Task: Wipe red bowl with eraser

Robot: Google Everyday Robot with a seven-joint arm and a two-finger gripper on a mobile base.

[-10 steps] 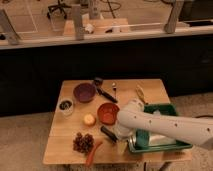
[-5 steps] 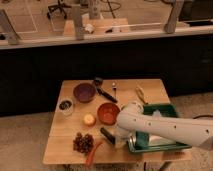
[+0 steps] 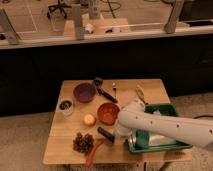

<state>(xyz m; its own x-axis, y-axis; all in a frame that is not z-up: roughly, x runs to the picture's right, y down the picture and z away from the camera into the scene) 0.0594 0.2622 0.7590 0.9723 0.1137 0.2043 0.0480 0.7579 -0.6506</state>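
Where the white arm ends low over the tabletop [image 3: 61,144], the gripper [image 3: 119,136] meets one end of the eraser [image 3: 105,133]; whether it clasps the block cannot be told. Red bowl [image 3: 108,112]: just behind gripper and eraser.

The arm [image 3: 165,125] was thick, smooth and white with a bulbous rounded joint, its end effector [image 3: 119,136] low over the tabletop's [image 3: 64,146] front.
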